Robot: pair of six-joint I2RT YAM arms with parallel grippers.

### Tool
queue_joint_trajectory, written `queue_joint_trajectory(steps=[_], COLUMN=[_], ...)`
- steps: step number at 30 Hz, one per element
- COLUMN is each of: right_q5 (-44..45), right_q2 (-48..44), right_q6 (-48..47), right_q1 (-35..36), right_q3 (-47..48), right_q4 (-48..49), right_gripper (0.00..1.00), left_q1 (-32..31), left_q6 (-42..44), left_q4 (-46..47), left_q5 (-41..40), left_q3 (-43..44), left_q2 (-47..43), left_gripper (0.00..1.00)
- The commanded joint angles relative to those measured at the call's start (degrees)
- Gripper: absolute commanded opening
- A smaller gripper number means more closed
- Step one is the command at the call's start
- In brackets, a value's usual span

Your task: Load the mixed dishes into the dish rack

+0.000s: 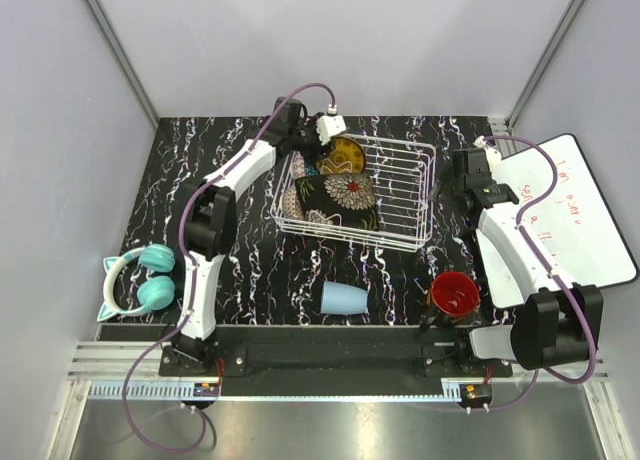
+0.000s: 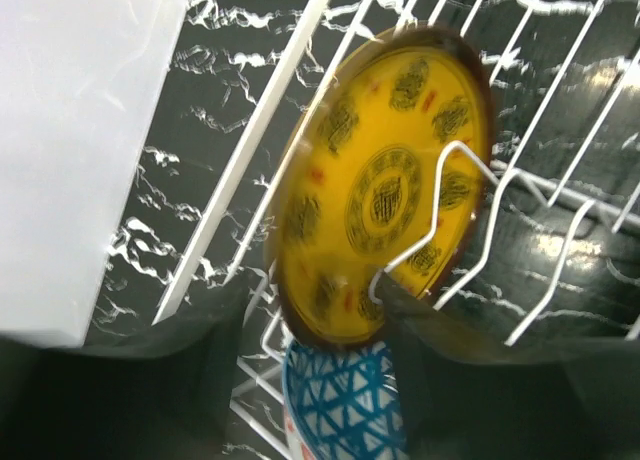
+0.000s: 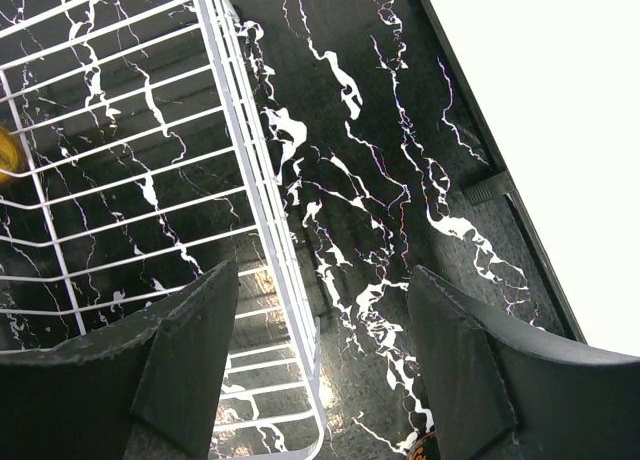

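The white wire dish rack [image 1: 400,195] stands mid-table. In it the yellow ornate plate [image 1: 343,156] leans upright at the back left, with the black square floral plate [image 1: 340,198] in front. In the left wrist view the yellow plate [image 2: 385,185] stands behind a tine, above the blue patterned bowl [image 2: 345,405]. My left gripper [image 1: 325,132] is open, its fingers either side of the plate's lower edge. My right gripper [image 3: 320,370] is open over the rack's right wall [image 3: 270,220]. The light-blue cup [image 1: 343,299] and the red-inside mug [image 1: 455,293] are on the table near the front.
Teal headphones [image 1: 140,280] lie at the table's left edge. A white board [image 1: 570,215] with red writing lies at the right, next to my right arm. Grey walls close in the back and sides.
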Motion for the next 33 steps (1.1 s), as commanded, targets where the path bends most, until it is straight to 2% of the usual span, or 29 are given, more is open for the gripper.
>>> queue_joint_trajectory(steps=[1,2,8,9,10,18,22,26,31,33], right_q5=[0.2,0.2,0.1,0.2,0.2,1.2,2.6,4.0,5.4,5.7], right_q2=[-0.2,-0.3,-0.7,-0.7,-0.9,1.4,5.5,10.0,14.4,15.9], right_q6=[0.7,0.8,1.0,1.0,0.8,-0.4,-0.4,0.2,1.5,1.8], right_q1=[-0.3,-0.4,-0.4,-0.4,-0.4,-0.5,-0.6,-0.7,-0.9,-0.9], right_q3=[1.1,1.0,0.9,1.0,1.0,3.3,7.2,13.6,18.2,19.3], right_q4=[0.8,0.9,0.7,0.7,0.6,0.3,-2.0,-4.6,-6.4,-6.8], right_gripper=[0.76,0.76,0.76,0.76,0.77,0.79,0.8,0.8,0.8,0.8], left_q1=[0.5,0.6,0.7,0.7,0.8,3.2,5.6,9.3,11.4,11.4], left_q6=[-1.5,-1.8,-2.3,-2.6,-3.2,-10.9,-15.5,-21.8,-22.9,-23.2], left_q4=[-0.1,-0.1,0.3,0.6,1.2,6.3,7.5,7.0,5.0,5.0], left_q5=[-2.3,-2.5,-2.9,-2.9,-3.0,-5.5,-6.7,-7.7,-5.1,-4.7], left_q3=[1.8,2.0,3.5,3.7,4.0,9.2,7.9,-0.8,-18.9,-22.6], left_q2=[-2.2,-2.3,-2.5,-2.6,-3.0,-7.1,-13.5,-20.0,-28.7,-30.6], left_gripper=[0.7,0.83,0.86,0.89,0.99,0.99,0.99,0.99,0.99,0.99])
